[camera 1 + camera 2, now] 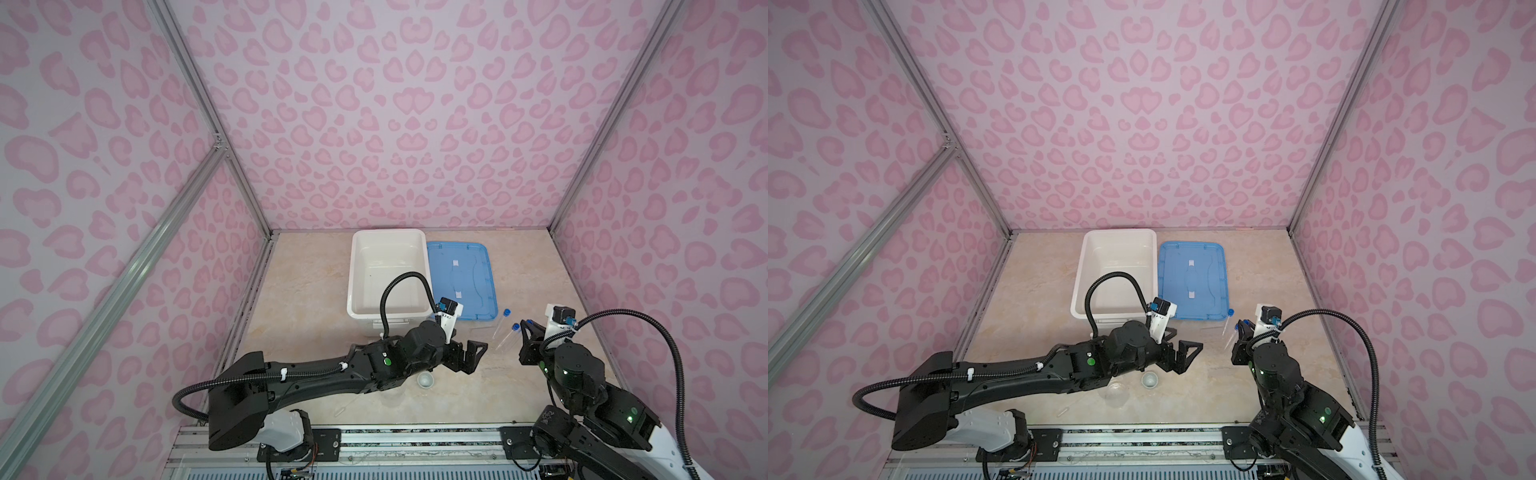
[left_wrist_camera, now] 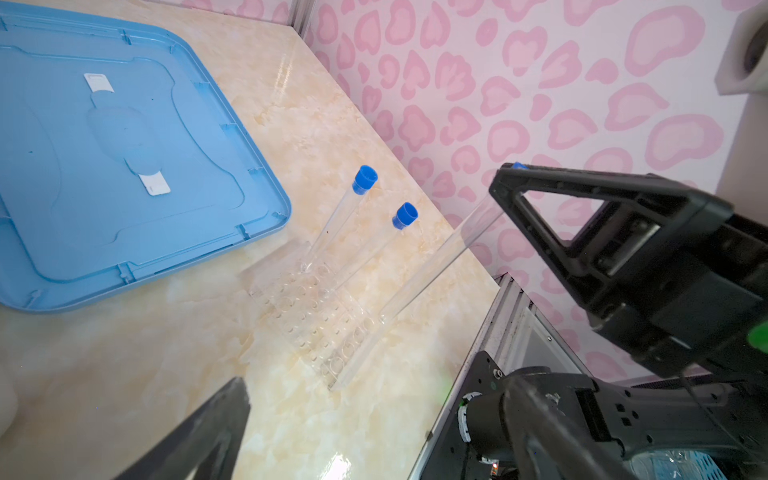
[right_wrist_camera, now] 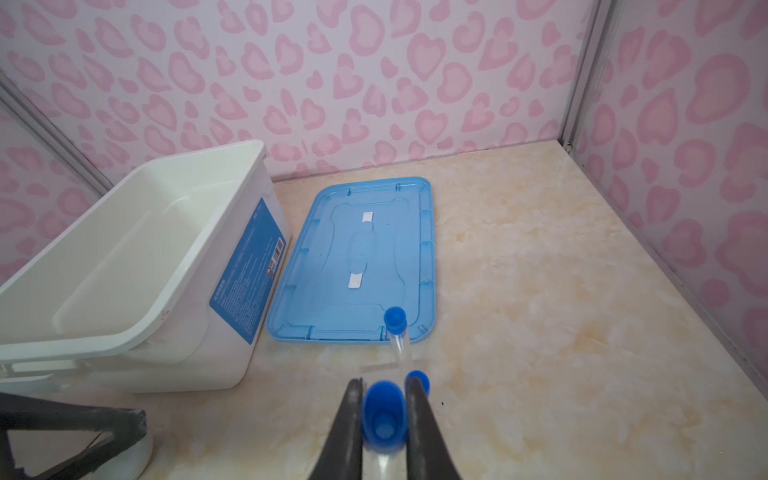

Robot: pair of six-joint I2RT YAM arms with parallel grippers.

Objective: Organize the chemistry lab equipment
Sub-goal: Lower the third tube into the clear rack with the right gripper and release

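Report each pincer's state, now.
Left pincer: open, holding nothing.
Right pincer: shut on a blue-capped tube.

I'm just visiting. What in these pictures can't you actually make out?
- Held tube: cap mostly behind the right gripper in the left wrist view; bottom end cut off in the right wrist view.
- Clear rack: nearly invisible in both top views, too transparent.
- Beaker: see-through, only a faint outline in a top view.
- Tweezers: too thin to find for sure.
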